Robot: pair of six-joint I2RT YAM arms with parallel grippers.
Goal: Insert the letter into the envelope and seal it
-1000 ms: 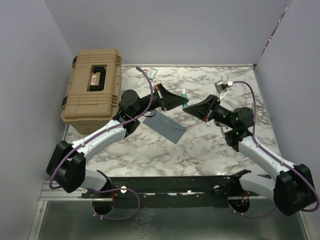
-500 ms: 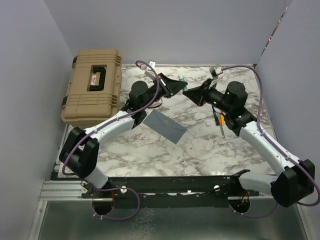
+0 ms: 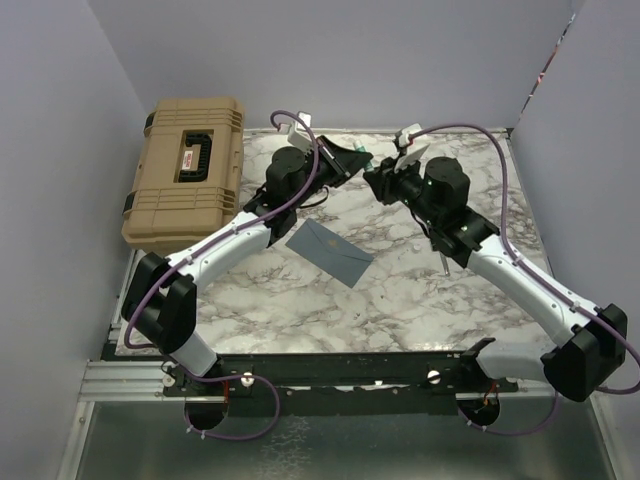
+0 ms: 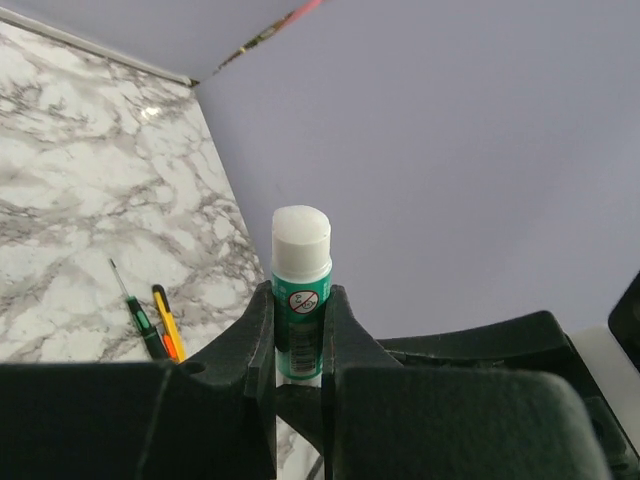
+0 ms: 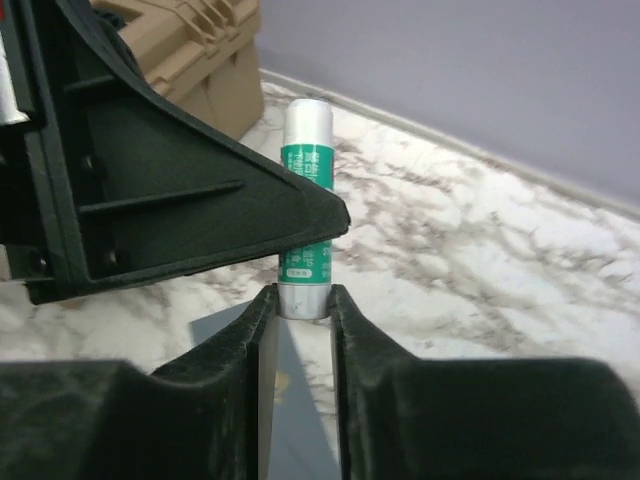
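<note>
Left wrist view shows my left fingers (image 4: pixel 255 345) clamped on the glue stick (image 4: pixel 301 290), right fingers (image 5: pixel 352 335) pinching its end — uneven pulling could twist it loose onto the envelope (image 3: pixel 330 252).

a white tabletop (image 3: pixel 400 290) with grey marble veining, walled in on the far, left and right sides. a tan hard case (image 3: pixel 185 180) stands at its far left corner, lid up, black handle on top. the slate blue-grey envelope (image 3: pixel 330 252) lies flat a little left of the middle, turned diagonally, apart from the case. toward the right side a green-handled screwdriver (image 4: pixel 140 320) and an orange and yellow tool (image 4: pixel 168 322) lie side by side, close together at the handles; from above only a thin shaft shows there.
</note>
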